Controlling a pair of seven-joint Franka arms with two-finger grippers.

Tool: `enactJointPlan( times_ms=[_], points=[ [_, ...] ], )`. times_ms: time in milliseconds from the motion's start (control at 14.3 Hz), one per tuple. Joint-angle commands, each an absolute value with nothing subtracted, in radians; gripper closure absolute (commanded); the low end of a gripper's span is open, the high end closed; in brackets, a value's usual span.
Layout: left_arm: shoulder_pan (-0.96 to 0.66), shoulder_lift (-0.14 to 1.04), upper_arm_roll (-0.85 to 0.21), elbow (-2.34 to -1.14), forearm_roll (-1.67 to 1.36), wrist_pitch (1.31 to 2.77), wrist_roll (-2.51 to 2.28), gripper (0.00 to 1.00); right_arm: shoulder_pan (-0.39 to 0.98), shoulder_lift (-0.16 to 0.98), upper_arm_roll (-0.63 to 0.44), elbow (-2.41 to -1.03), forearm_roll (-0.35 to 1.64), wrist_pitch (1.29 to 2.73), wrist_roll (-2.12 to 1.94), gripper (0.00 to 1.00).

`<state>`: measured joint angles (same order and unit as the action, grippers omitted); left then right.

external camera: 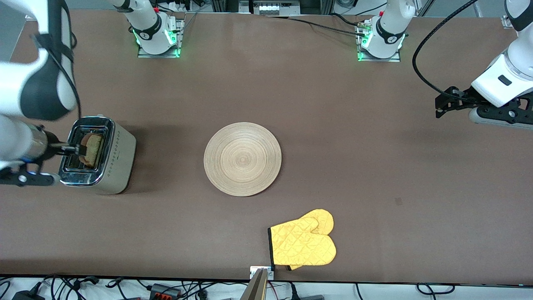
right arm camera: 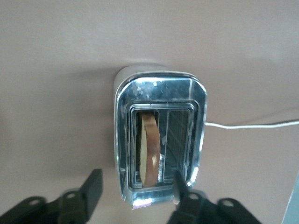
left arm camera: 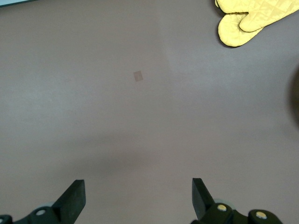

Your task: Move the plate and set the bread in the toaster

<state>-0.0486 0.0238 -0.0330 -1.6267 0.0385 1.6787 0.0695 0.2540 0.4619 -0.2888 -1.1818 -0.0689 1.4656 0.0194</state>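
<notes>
Right wrist view looks down on the toaster (right arm camera: 159, 140): shiny chrome top, and the bread (right arm camera: 150, 149) standing on edge in one slot, its long axis along the slot. The right gripper (right arm camera: 135, 186) hangs over it, fingers spread, released. Front view adds the ringed wooden plate (external camera: 242, 159) beside the toaster and quilted yellow mitts (external camera: 304, 242). The left gripper (left arm camera: 138, 198) waits spread wide.

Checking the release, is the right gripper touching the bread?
Apart. The right wrist view shows the right gripper open, bread standing free in the toaster.
</notes>
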Motion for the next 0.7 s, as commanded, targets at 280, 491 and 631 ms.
enactJointPlan(
  times_ms=[280,491,631],
  points=[
    [-0.046,0.04,-0.032,-1.595,0.038,1.663,0.078,0.0,0.281,0.446,-0.285,-1.12,0.049,1.437,0.025,0.0],
    [-0.046,0.04,-0.032,-1.595,0.038,1.663,0.078,0.0,0.279,0.448,-0.29,-1.101,0.092,1.46,0.029,0.0],
    [-0.046,0.04,-0.032,-1.595,0.038,1.663,0.078,0.0,0.264,0.446,-0.307,-1.101,0.087,1.44,0.02,0.0]
  ],
)
